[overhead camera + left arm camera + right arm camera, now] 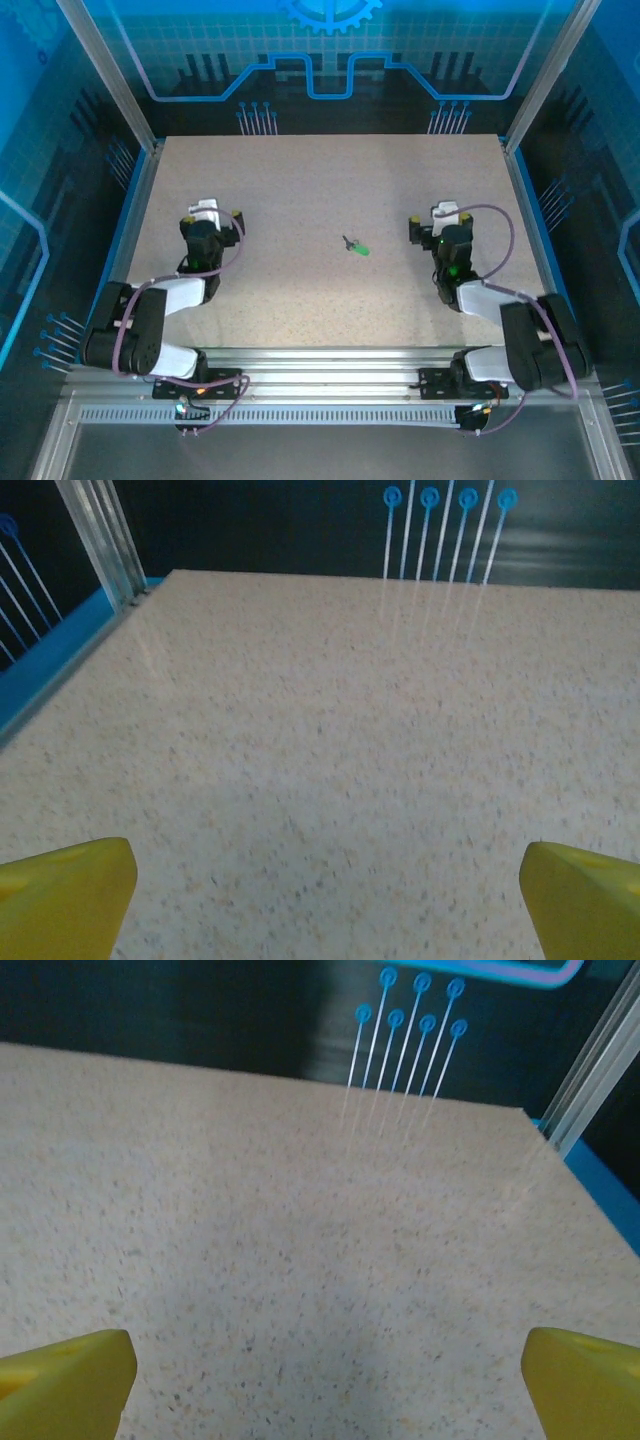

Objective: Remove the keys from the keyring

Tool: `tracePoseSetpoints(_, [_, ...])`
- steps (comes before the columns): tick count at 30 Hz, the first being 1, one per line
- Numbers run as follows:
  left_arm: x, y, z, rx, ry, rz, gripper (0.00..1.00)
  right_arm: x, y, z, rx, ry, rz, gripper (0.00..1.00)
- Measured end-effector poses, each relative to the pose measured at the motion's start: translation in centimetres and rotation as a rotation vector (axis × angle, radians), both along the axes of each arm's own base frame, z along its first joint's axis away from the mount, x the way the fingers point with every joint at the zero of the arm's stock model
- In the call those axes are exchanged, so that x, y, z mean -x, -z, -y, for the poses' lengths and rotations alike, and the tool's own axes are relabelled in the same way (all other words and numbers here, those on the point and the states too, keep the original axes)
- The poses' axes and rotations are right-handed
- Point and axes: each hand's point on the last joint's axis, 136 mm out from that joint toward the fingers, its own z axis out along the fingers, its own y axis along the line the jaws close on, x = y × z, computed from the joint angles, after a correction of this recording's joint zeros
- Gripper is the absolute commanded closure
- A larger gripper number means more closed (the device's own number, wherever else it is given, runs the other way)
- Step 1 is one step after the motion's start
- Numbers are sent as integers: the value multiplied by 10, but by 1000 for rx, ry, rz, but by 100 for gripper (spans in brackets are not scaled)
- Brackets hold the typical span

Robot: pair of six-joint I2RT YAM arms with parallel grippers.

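A small bunch of keys with a green head [356, 245] lies on the speckled table [300, 180] near the middle; its ring is too small to make out. My left gripper [211, 215] is in the air well to the left of it, open, with yellow fingertips [65, 895] wide apart over bare table. My right gripper [437, 219] is in the air to the right of the keys, also open, its yellow fingertips [66, 1378] spread with nothing between them.
Aluminium posts [105, 75] and blue-lit clear walls surround the table. Blue lines with round ends are printed on the walls along the far edge [255, 118] and at both sides. A metal rail [330, 385] runs along the near edge by the arm bases.
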Motion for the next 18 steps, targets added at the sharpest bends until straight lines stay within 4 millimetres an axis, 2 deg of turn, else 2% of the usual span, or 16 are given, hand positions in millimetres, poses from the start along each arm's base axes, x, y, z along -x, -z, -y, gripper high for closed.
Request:
tracePoseSetpoints(2, [-3, -20, -2, 34, -25, 15, 1, -1, -28, 0, -46, 7, 33, 0])
tracePoseSetpoints(4, [-3, -42, -6, 122, -68, 41, 1, 0, -62, 2, -178, 18, 72, 0])
tracePoseSetpoints(7, [4, -61, -19, 295, -156, 60, 1, 3, -88, 17, -403, -14, 120, 0])
tracePoseSetpoints(9, [11, -64, -26, 387, -187, 58, 0, 3, -80, 22, -499, -23, 70, 8])
tracePoseSetpoints(10, [15, -61, -26, 427, -189, 43, 1, 2, -71, 16, -537, -42, 15, 11])
tracePoseSetpoints(13, [25, -52, -12, 523, -157, -16, 1, 6, -47, -20, -613, -126, -155, 24])
tracePoseSetpoints(16, [37, -51, 11, 602, -86, -59, 1, 10, -35, -55, -651, -197, -316, 41])
tracePoseSetpoints(18, [46, -50, 31, 638, -18, -87, 8, 8, -30, -76, -662, -231, -400, 50])
